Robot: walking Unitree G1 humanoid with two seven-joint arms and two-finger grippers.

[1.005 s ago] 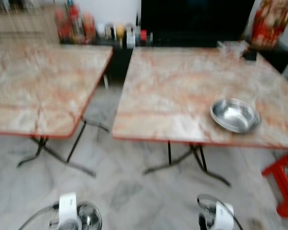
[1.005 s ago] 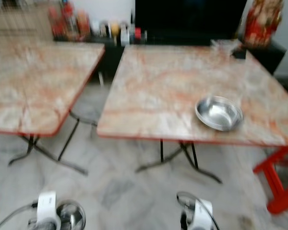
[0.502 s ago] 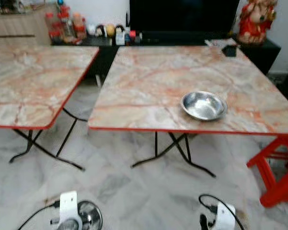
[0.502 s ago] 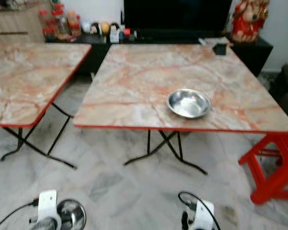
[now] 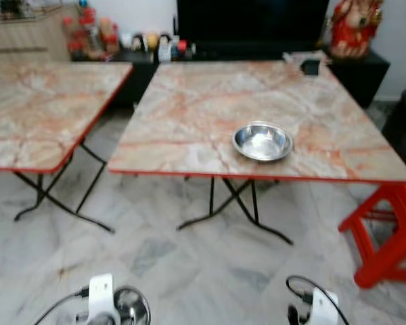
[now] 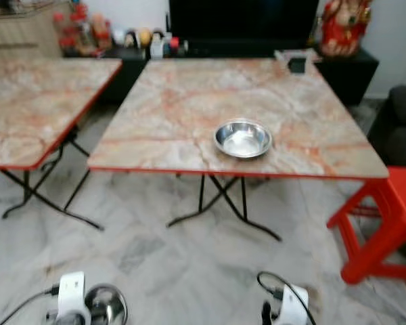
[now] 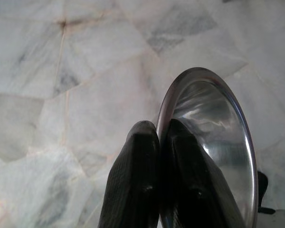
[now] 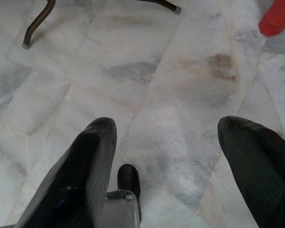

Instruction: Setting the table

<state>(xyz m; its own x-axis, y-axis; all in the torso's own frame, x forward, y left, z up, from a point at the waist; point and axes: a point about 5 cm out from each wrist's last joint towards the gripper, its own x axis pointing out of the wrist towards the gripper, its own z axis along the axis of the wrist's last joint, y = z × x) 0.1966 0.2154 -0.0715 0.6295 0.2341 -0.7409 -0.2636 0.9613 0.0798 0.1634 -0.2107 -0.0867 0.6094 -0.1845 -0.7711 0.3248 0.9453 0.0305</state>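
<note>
Down at the robot's left side, the left pincer (image 7: 156, 190) is clenched on the rim of a shiny steel bowl (image 7: 213, 142), carried on edge above the pale marble floor (image 8: 171, 95). The right pincer (image 8: 166, 156) hangs released and idle. Ahead, a matching round steel bowl (image 5: 262, 141) sits near the front edge of the marble-patterned, red-rimmed table (image 5: 189, 115). The thin, slick rim could slip, so walk steadily, level the bowl, then lower it beside the first.
</note>
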